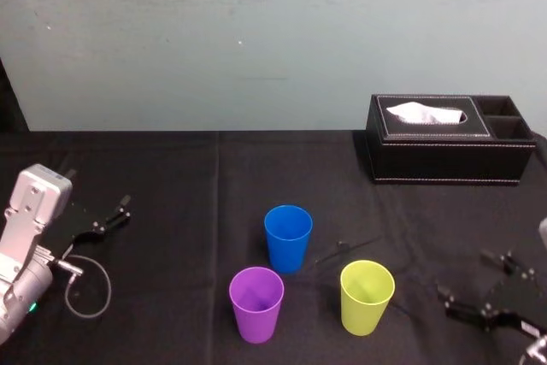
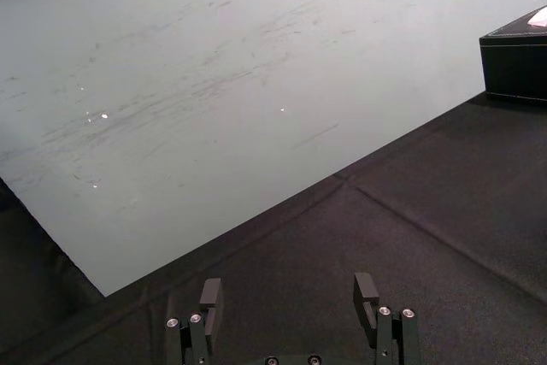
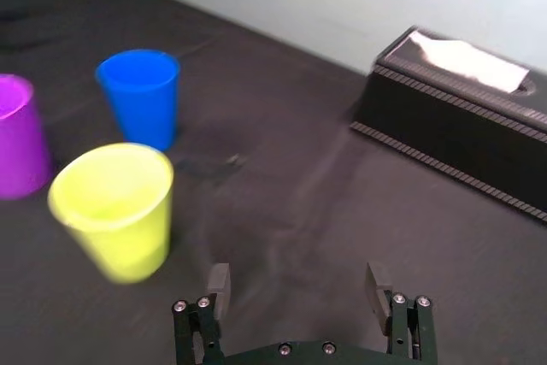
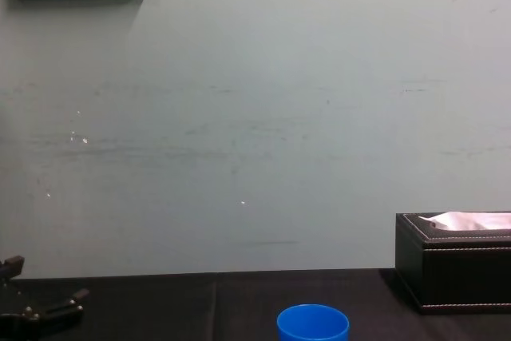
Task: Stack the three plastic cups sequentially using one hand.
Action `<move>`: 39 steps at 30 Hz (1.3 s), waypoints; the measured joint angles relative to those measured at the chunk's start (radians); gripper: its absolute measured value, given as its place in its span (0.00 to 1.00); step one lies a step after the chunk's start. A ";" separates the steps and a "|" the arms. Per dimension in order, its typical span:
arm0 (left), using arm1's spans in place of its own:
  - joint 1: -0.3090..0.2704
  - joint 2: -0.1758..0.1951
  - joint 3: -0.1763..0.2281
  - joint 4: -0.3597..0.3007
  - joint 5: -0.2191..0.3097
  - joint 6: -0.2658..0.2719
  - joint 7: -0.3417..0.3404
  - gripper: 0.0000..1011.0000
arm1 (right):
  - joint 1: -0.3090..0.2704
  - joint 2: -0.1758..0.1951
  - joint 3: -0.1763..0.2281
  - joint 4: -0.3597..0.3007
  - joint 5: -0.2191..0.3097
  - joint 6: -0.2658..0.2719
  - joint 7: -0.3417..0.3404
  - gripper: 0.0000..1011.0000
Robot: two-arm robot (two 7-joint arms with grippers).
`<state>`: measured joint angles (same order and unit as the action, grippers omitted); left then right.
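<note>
Black-clothed table [image 1: 171, 177]: blue cup [image 1: 288, 237], purple cup [image 1: 256, 303], yellow-green cup [image 1: 367, 297] upright, apart, none stacked yet. Right gripper [image 1: 466, 284] near yellow-green cup, jaws spread, empty; next probably needs a first grasp. Left gripper [image 1: 122, 209] parked far left, jaws spread

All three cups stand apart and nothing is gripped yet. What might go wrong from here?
1. The right gripper, open near the yellow-green cup, may tip that light cup or shove it into the purple cup close by.
2. The black cloth is creased between the yellow-green cup and the blue cup; a cup dragged there could catch and topple.
The left gripper sits parked at the left, open.
</note>
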<state>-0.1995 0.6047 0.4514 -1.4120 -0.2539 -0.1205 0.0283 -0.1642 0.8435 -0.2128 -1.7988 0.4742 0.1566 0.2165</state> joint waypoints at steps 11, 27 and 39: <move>0.000 0.000 0.000 0.000 0.000 0.000 0.000 0.99 | -0.107 0.037 0.038 -0.067 0.027 0.002 0.079 0.99; 0.000 0.000 0.000 0.000 0.000 0.000 0.000 0.99 | -0.066 -0.048 -0.020 -0.073 -0.016 0.012 0.139 0.99; 0.000 0.000 0.000 0.000 0.000 0.000 0.000 0.99 | 0.000 -0.124 -0.072 -0.025 -0.082 0.028 0.153 0.99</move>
<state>-0.1995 0.6047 0.4514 -1.4120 -0.2539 -0.1205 0.0283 -0.1638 0.7198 -0.2849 -1.8237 0.3921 0.1850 0.3693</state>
